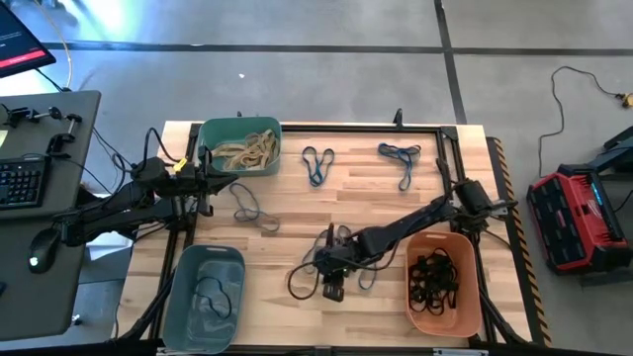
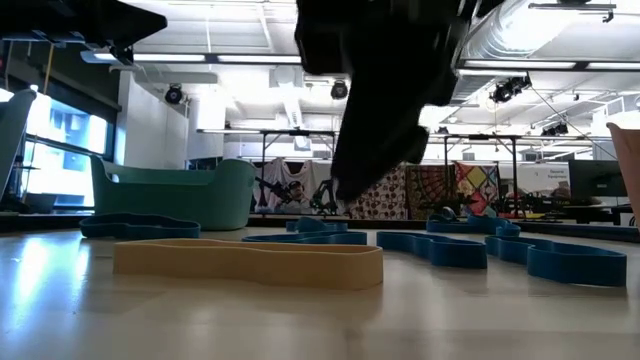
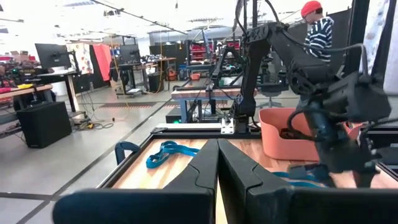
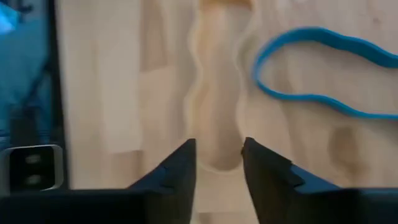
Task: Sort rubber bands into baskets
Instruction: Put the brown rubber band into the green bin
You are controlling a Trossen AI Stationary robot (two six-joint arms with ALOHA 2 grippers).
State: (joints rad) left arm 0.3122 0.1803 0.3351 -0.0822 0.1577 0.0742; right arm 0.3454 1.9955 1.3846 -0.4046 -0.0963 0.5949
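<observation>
Grey concrete floor (image 1: 326, 59) surrounds the pale wooden surface (image 1: 376, 198), crossed by dark seams. Off the surface's left edge stands a dark desk (image 1: 40, 227) with a keyboard (image 1: 20, 183) and a mouse (image 1: 40, 247). Past the right edge, a red and black case (image 1: 579, 222) sits on the floor beside a loose cable (image 1: 564, 94). The room beyond is a bright workshop with white ceiling ducts (image 2: 540, 30), strip lights, workbenches, monitors (image 3: 46, 56) and a person in a striped top (image 3: 320, 34).

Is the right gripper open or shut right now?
Open. In its wrist view the right gripper shows a gap between its fingers, with the end of a tan band between them.
</observation>
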